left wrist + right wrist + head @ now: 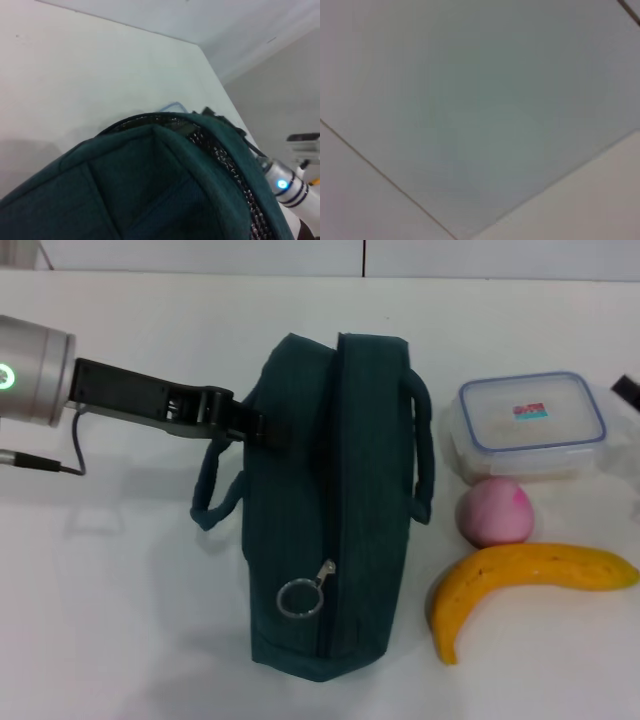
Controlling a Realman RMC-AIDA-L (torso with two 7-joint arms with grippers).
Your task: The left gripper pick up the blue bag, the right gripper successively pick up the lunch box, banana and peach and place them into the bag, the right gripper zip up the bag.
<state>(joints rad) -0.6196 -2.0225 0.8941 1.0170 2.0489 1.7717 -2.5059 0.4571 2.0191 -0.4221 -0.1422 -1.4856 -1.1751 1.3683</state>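
The blue bag (335,500) stands in the middle of the table with its zipper open and the ring pull (299,598) near the front. Its fabric fills the lower part of the left wrist view (150,190). My left gripper (262,430) reaches in from the left and touches the bag's upper left side, just above the left handle (212,490). To the bag's right lie the lunch box (530,425), the peach (494,511) and the banana (520,582). Only a black bit of my right gripper (626,390) shows at the right edge, beside the lunch box.
The white table (120,570) runs to a far edge against a pale wall. The left arm's cable (70,455) hangs beside its wrist. The right arm's silver wrist with a blue light (285,185) shows behind the bag. The right wrist view shows only pale panels.
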